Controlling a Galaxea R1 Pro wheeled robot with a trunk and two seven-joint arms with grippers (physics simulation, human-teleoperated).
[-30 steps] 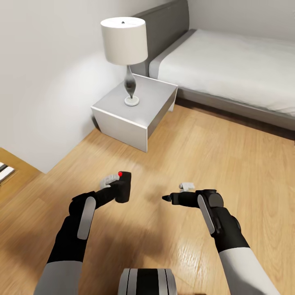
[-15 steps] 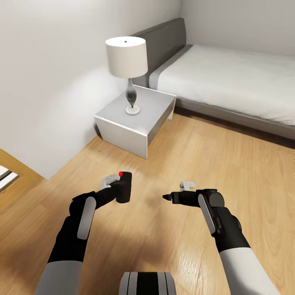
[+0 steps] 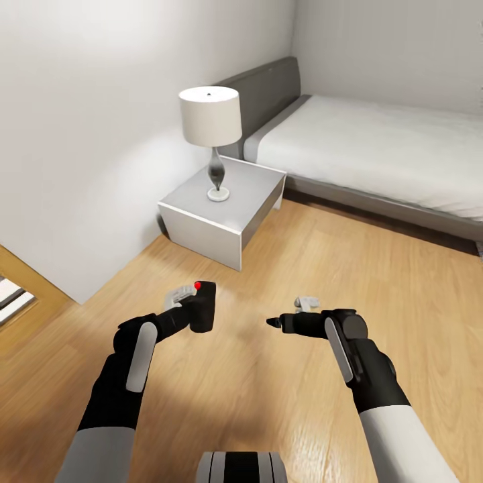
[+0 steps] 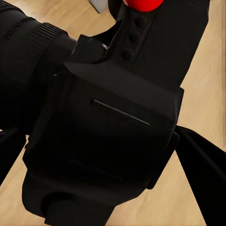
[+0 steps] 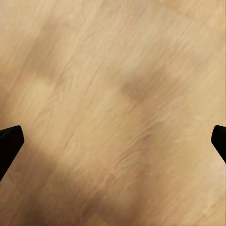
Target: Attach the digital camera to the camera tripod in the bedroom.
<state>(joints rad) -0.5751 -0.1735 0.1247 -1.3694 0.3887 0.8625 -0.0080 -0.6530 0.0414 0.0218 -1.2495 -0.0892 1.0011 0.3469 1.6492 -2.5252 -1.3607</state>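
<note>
The digital camera (image 3: 201, 307) is gripped by the left gripper (image 3: 190, 310) and held above the wood floor (image 3: 282, 402), its red button (image 3: 198, 286) on top; in the left wrist view its black body (image 4: 106, 136) and ribbed lens barrel (image 4: 26, 37) are seen close up between the fingers. The right gripper (image 3: 274, 323) is held beside it, well apart, with nothing between its fingers, whose tips (image 5: 8, 143) are spread wide over bare floor. Farther off, a grey nightstand (image 3: 225, 208) carrying a white-shaded lamp (image 3: 210, 117) is set against the wall, just beside the grey bed (image 3: 376, 151).
</note>
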